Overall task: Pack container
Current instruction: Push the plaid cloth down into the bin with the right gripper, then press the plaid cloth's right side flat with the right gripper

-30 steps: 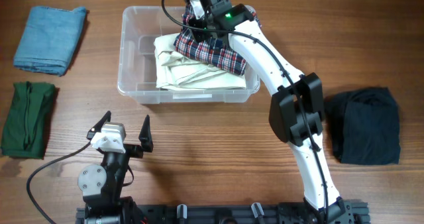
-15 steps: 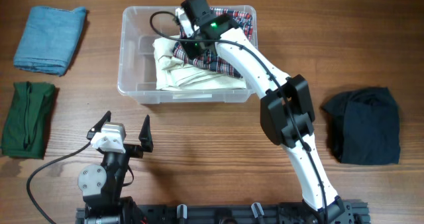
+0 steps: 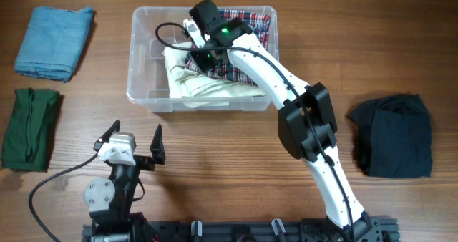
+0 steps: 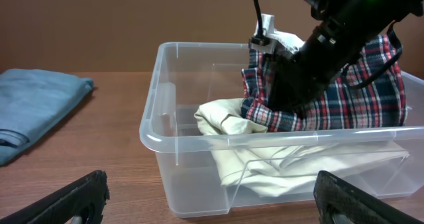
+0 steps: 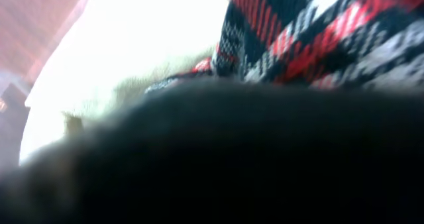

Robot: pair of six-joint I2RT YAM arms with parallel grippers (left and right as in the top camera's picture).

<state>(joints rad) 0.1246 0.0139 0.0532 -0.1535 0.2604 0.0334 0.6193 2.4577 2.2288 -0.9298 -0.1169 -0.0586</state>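
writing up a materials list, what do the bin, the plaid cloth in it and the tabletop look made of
The container: clear, glossy plastic; the cream cloth shows through its wall. The plaid cloth: soft matte woven fabric, by its folds. The tabletop: wood or wood-look laminate, from the grain; low sheen.

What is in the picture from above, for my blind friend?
The right arm reaches into a clear bin, jaws shut on a plaid cloth atop a cream cloth. A blue cloth and a green cloth lie left on the table, a dark cloth right. The left arm sits in front, jaws open.
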